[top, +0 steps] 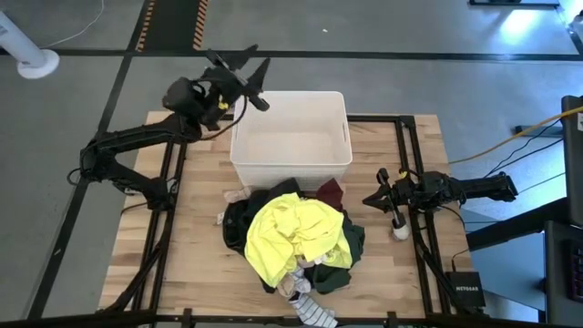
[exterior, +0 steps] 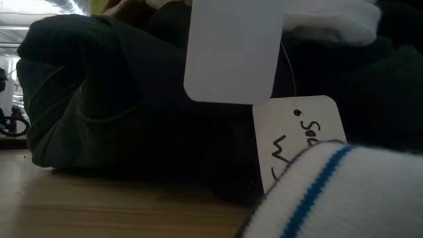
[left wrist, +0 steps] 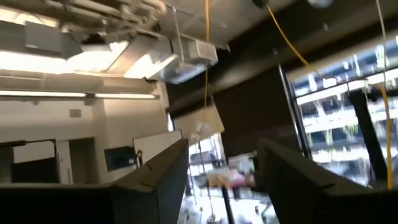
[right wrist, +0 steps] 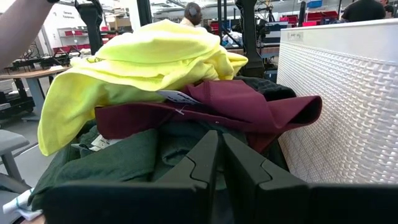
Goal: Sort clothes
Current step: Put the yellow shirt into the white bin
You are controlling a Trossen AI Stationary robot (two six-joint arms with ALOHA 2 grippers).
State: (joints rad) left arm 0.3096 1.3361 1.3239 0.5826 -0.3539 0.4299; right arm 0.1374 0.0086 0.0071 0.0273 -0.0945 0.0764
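Note:
The clothes lie in one heap on the table's near middle. A bright yellow garment (top: 290, 232) is on top, with black (top: 239, 223) and dark green (top: 352, 244) ones under it, a maroon one (top: 330, 191) at the far side and a grey-white striped one (top: 315, 311) at the near edge. My left gripper (top: 248, 75) is open and empty, raised over the far left corner of the white bin (top: 290, 94). My right gripper (top: 372, 198) is shut and empty, level, just right of the heap. It points at the maroon (right wrist: 249, 102) and dark green (right wrist: 118, 158) garments.
The white bin (right wrist: 348, 93) stands just beyond the heap. A small white ball (top: 401, 232) lies by my right arm. In the low view dark garments (exterior: 106, 99), white tags (exterior: 231, 46) and a white blue-striped cuff (exterior: 330, 192) fill the picture. Bare wood (top: 191, 237) lies left of the heap.

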